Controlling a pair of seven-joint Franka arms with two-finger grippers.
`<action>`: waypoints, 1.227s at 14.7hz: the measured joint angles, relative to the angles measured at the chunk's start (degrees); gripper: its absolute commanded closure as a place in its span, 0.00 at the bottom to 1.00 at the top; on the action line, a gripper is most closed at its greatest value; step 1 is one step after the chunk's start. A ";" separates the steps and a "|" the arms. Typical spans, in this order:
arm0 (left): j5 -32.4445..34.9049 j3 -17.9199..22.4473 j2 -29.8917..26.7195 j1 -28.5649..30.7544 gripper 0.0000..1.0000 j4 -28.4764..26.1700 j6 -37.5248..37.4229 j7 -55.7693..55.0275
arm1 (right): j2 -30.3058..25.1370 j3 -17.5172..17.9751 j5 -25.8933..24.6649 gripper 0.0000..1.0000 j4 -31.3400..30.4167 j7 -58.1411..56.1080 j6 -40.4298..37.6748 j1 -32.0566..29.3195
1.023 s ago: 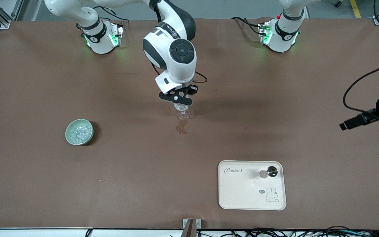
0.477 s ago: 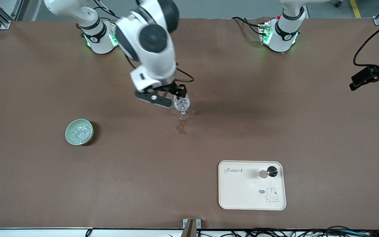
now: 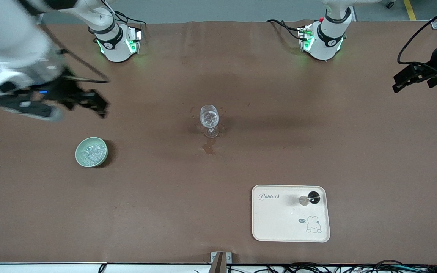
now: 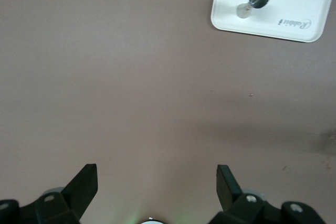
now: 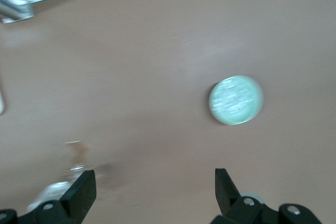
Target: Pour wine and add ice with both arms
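While both arms hang clear of the middle of the table, the scene reads as follows.

Right gripper: right gripper (image 3: 89,100) up over the table near the edge at the right arm's end, fingers (image 5: 79,192) spread apart, nothing between them.
Left gripper: left gripper (image 3: 402,80) up by the edge at the left arm's end, waiting, fingers (image 4: 86,184) wide apart, empty.
Ice: ice (image 3: 90,153) heaped in a pale green bowl (image 3: 80,146) on the cloth, nearer the front camera than the spot under the right gripper, not touched by it.
Wine: wine (image 3: 209,146) as a dark wet patch on the cloth just beside the foot of the stemmed glass (image 3: 209,117), on the front-camera side, well apart from both grippers.
Glass: upright mid-table; contents hard to make out.
Tray: cream tray (image 3: 275,223) near the front edge, carrying a small dark-topped object (image 3: 311,197); what it is cannot be told.
Hard to see: right arm blurred and cut off at the frame edge.
Surface: brown cloth (image 3: 374,170) over the whole table.
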 measured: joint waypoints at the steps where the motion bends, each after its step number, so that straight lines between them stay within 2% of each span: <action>1: 0.00 -0.64 -0.45 -0.22 0.00 -0.44 0.29 -0.06 | -0.46 -3.18 0.00 0.00 -0.11 -5.14 -0.30 -0.61; 3: -0.01 -2.00 -0.87 -0.38 0.00 -0.83 0.47 -0.36 | -1.06 -7.14 0.01 0.00 -0.29 -13.62 -1.19 -2.18; 5: -0.01 -2.42 -0.95 -0.43 0.00 -1.01 0.48 -0.50 | -1.58 -7.58 0.04 0.00 -0.31 -17.61 -2.25 -5.48; 7: -0.01 -2.40 -0.95 -0.38 0.00 -1.10 0.48 -0.50 | -2.17 -6.37 0.13 0.00 -0.34 -19.26 -3.25 -9.59; 10: -0.01 -2.38 -0.95 -0.37 0.00 -1.14 0.48 -0.50 | -2.61 -1.46 0.27 0.00 -0.89 -19.92 -4.16 -15.61; 18: -0.01 -2.49 -0.96 -0.39 0.00 -0.78 0.11 -0.27 | -2.74 -0.15 0.27 0.00 -1.59 -19.92 -4.16 -16.12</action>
